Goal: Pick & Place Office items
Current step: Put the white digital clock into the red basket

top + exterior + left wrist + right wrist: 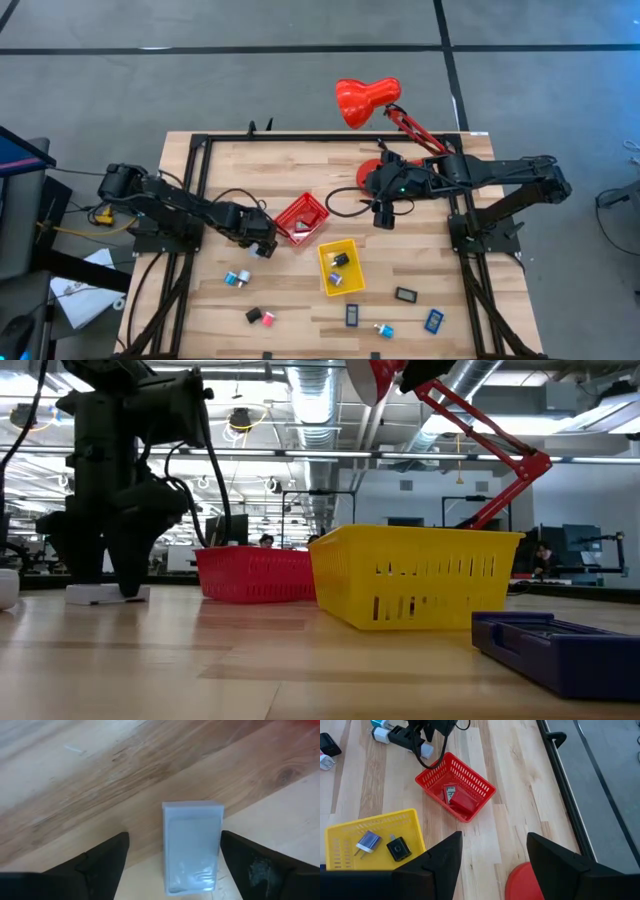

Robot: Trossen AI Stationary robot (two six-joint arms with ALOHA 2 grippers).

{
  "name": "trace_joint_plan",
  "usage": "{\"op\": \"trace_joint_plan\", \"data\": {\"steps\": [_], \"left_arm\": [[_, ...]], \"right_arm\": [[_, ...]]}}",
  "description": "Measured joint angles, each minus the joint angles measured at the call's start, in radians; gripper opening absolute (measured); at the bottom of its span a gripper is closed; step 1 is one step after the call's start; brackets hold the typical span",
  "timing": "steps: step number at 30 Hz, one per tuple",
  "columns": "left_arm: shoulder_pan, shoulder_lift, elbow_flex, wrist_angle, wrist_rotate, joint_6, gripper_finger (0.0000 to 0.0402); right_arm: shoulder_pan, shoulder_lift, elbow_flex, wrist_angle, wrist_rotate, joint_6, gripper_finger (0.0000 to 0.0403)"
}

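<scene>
Wooden table (420, 270), 2 arms. Red desk lamp (366, 100) beside the right arm; in the low view its head is cut off by the frame edge.

Yellow tray (338, 267) sits below and left of the right gripper, holding 2 small items: a black block (399, 848) and a blue-grey plug-like piece (368, 841). Red tray (301, 219) lies just right of the left gripper; inside it a red block (463, 802) and a flat card, card hard to read.

Left gripper (262, 247) down at the table, fingers spread, not clenched, straddling a white/grey block (192, 847) with a clear gap on the left side only; no contact visible. Near end of the block visible in the left wrist view.

Right gripper (383, 214) hovers above the table by the lamp base, fingers apart, holding nothing.

Loose items well away from both grippers along the table's near side: blue pieces, black and pink blocks (260, 317), flat dark rectangles (406, 295); too small to identify further.
</scene>
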Motion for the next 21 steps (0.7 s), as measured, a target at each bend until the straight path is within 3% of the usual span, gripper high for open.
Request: {"op": "trace_joint_plan", "data": {"steps": [5,13,21], "left_arm": [[0.0,0.0,-0.002,-0.006,0.004,-0.002,0.0264],[0.001,0.0,-0.005,-0.021,0.006,-0.003,0.0145],[-0.005,-0.122,-0.006,0.001,0.025,-0.025,0.0145]], "right_arm": [[0.0,0.0,0.0,0.0,0.0,0.0,0.0216],[-0.001,0.0,0.0,0.0,0.0,-0.001,0.0216],[-0.028,0.0,0.0,-0.011,0.0,-0.001,0.0216]]}}
